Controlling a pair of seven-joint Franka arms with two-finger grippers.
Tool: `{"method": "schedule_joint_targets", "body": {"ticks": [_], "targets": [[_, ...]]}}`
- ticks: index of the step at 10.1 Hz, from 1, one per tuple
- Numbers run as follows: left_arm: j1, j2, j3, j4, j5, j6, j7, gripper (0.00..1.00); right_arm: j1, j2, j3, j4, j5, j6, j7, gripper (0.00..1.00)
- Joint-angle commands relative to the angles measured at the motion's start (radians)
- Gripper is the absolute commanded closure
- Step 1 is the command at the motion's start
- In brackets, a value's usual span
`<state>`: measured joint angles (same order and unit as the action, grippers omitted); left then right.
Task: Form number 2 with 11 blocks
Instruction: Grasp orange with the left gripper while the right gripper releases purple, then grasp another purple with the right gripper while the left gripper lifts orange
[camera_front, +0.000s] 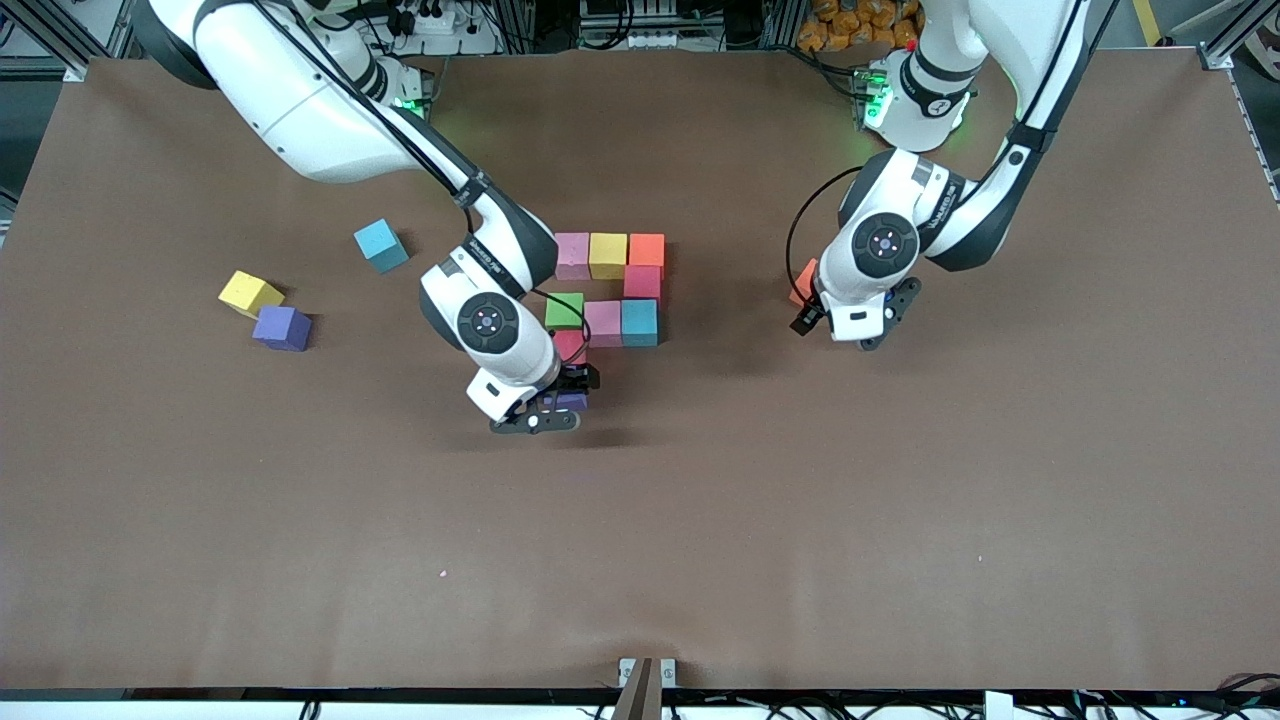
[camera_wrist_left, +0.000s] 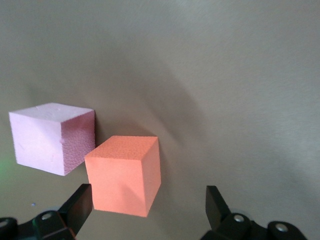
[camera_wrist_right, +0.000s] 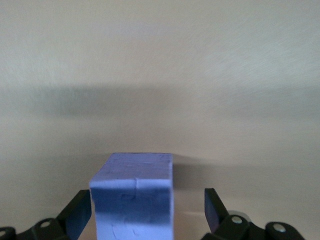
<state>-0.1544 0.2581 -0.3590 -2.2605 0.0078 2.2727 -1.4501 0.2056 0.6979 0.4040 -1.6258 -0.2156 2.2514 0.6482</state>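
Brown bench (camera_front: 900, 500) is carrying the half-built number 2 (camera_front: 612, 290). Right end effector (camera_wrist_right: 147, 215) is gaping wide around a purple block (camera_wrist_right: 134, 200) at its near end; left end effector (camera_wrist_left: 149, 212) is hanging wide over an orange block (camera_wrist_left: 125, 175).

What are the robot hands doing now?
Right gripper open around purple block. Left gripper open over orange block. Number 2 unfinished. Nothing blocking.

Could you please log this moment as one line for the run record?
right gripper: jaws open around purple block at the number 2 | left gripper: jaws open over orange block | loose blocks remain
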Motion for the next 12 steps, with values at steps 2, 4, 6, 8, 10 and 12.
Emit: {"method": "schedule_joint_targets", "body": {"ticks": [2,4,6,8,10,12], "targets": [[0.0,-0.043,-0.017,-0.119,0.0,0.1,-0.082,0.0,-0.057,-0.164,-0.004,-0.035,0.035,-0.119,-0.098,0.0],[0.001,-0.034,-0.017,-0.134,0.0,0.123,-0.087,0.0,-0.099,-0.288,-0.057,-0.135,0.074,-0.151,-0.272,0.0],[0.009,-0.02,-0.015,-0.146,0.0,0.149,-0.101,0.0,-0.223,-0.432,-0.053,-0.258,0.076,-0.159,-0.439,0.0],[0.01,-0.011,-0.015,-0.159,0.014,0.159,-0.101,0.0,-0.302,-0.518,-0.053,-0.302,0.076,-0.228,-0.516,0.0],[0.01,0.018,-0.014,-0.16,0.015,0.186,-0.102,0.0,-0.371,-0.614,-0.051,-0.418,0.076,-0.167,-0.646,0.0],[0.013,0.03,-0.011,-0.16,0.029,0.2,-0.102,0.0,-0.438,-0.693,-0.051,-0.537,0.076,-0.076,-0.784,0.0]]}}
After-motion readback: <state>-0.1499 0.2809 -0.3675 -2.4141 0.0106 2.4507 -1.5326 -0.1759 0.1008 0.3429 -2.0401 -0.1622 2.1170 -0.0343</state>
